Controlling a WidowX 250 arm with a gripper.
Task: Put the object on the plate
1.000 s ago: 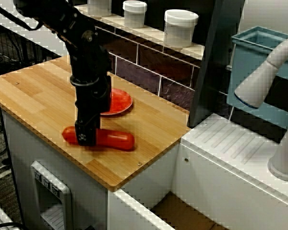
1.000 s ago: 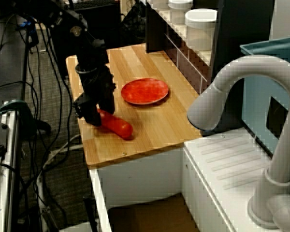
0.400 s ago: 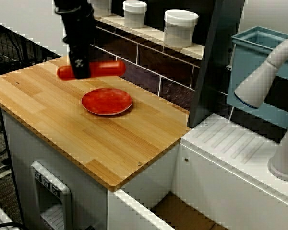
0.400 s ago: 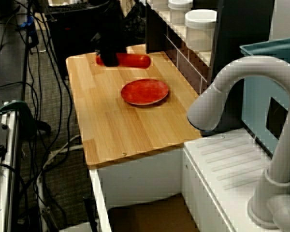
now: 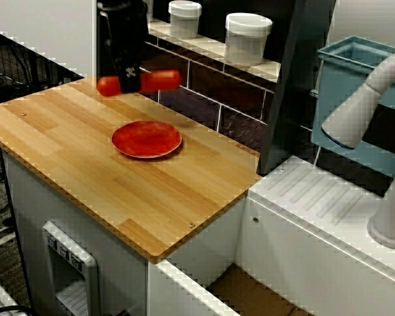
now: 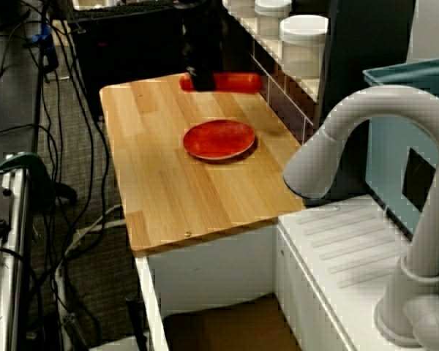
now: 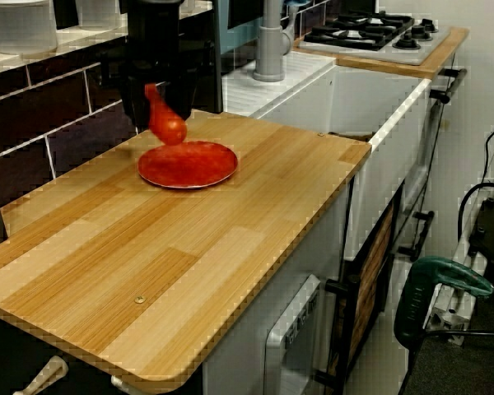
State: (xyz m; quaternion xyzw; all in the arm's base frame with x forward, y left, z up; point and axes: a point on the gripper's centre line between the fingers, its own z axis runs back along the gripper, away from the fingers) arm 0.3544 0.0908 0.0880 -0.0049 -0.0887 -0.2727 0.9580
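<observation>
The black gripper [image 5: 127, 84] hangs in the air above the wooden bench [image 5: 85, 164], its fingers clamped on the sausage [image 5: 159, 79] — the long red piece sticks out level on both sides of them. The sausage is clear of the bench and appears to sit behind the plate [image 5: 147, 139], toward the tiled back wall, though depth is hard to judge. The plate lies flat on the bench with nothing on it — white jars [image 5: 248, 37] stand on the shelf behind.
</observation>
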